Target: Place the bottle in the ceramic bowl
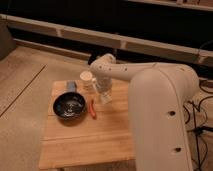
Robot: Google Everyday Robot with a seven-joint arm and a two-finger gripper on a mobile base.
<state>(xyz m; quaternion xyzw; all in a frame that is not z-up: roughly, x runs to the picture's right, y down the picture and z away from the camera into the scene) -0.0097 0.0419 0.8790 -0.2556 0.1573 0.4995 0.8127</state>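
The glossy black ceramic bowl (70, 106) sits on the left part of the wooden table (85, 142). My gripper (104, 94) points down over the table just right of the bowl, at the end of the white arm. The gripper's whitish fingers are shut above the table, beside the bowl and not in it. Whether the gripper grips anything does not show.
A round cream-topped jar (87, 78) stands at the table's back, left of the gripper. A small grey-blue block (71, 86) lies behind the bowl. A thin orange-red stick (93, 109) lies between bowl and gripper. My bulky white arm (160, 115) covers the table's right side.
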